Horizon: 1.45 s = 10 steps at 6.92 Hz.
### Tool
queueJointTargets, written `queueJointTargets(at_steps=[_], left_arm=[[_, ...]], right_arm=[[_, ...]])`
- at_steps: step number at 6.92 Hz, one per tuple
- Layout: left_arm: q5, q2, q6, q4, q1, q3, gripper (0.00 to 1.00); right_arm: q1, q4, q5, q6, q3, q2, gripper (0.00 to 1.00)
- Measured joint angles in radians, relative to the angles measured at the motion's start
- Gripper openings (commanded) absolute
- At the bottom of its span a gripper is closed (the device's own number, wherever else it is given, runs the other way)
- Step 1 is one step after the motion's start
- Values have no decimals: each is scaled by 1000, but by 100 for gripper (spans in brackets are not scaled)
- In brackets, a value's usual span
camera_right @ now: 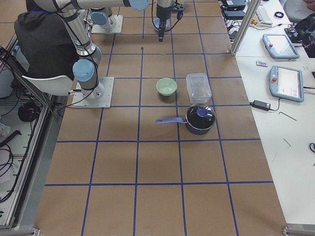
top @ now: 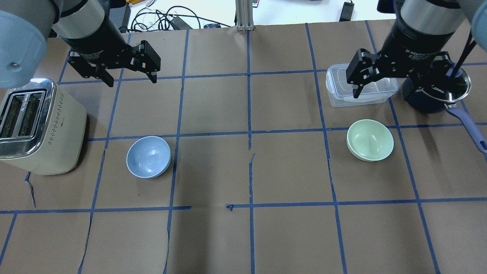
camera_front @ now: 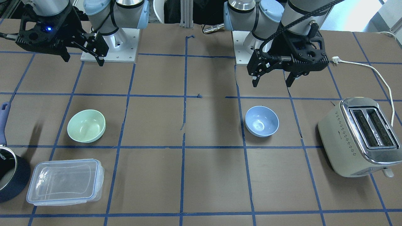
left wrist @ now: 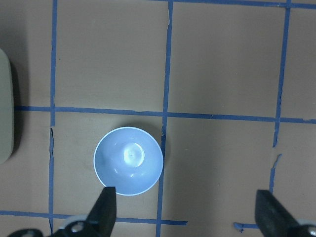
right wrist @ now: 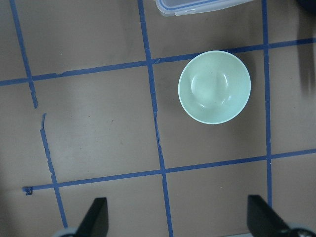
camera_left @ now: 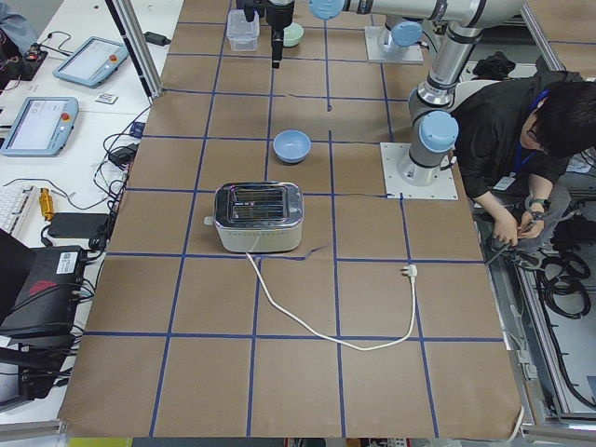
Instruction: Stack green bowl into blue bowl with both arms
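Everywhere brown tabletop [camera_front: 213, 179], blue tape grid [camera_front: 150, 147].

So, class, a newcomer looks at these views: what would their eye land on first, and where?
Two pastel bowls sit well apart: the green bowl on the robot's right, the blue bowl on its left. The right hand and left hand hang open above, touching neither. A cream toaster stands beyond the blue bowl, at the left end.

Green bowl [right wrist: 214, 87] sitting upright on the bench [right wrist: 98, 128], container [right wrist: 197, 5] poking in up top, fingers [right wrist: 96, 217] spread wide below.
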Motion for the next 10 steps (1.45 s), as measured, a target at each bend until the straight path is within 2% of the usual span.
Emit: queueJointTargets(at_steps=[7, 9, 10], left_arm=[[1, 3, 2, -4, 3, 0, 100], [3, 3, 30, -16, 46, -28, 100], [3, 8, 71, -30, 100, -76, 100]], right_arm=[[0, 14, -3, -1, 7, 1, 100], [-4, 32, -8, -3, 6, 9, 100], [-9, 34, -14, -5, 5, 17, 100]])
